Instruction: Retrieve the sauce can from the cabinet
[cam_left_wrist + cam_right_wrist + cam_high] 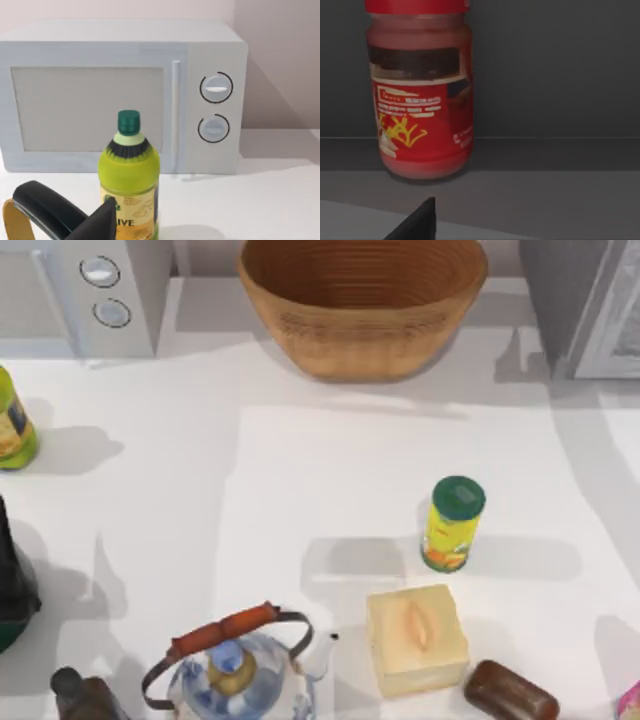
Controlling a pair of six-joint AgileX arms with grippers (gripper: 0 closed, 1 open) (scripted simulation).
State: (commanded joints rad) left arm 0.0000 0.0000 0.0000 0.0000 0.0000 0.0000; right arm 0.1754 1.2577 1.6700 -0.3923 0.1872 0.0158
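Note:
The sauce can (pixel 419 95) is a red cylinder with a red lid and a red and pale label. It stands upright on a shelf inside the dark cabinet (pixel 555 70). A dark tip of my right gripper (pixel 417 222) shows just in front of the shelf's edge, a short way from the can and not touching it. The cabinet's grey body (pixel 590 310) sits at the table's far right. A dark tip of my left gripper (pixel 100 220) hangs near the table's left side, facing a green-yellow bottle (pixel 129 185).
A white microwave (pixel 95 290) stands far left and a wicker basket (pixel 360 300) far centre. A yellow can with a green lid (pixel 452 523), a pale yellow block (pixel 415 638), a kettle (pixel 238 670) and a brown lump (pixel 510 692) fill the near side.

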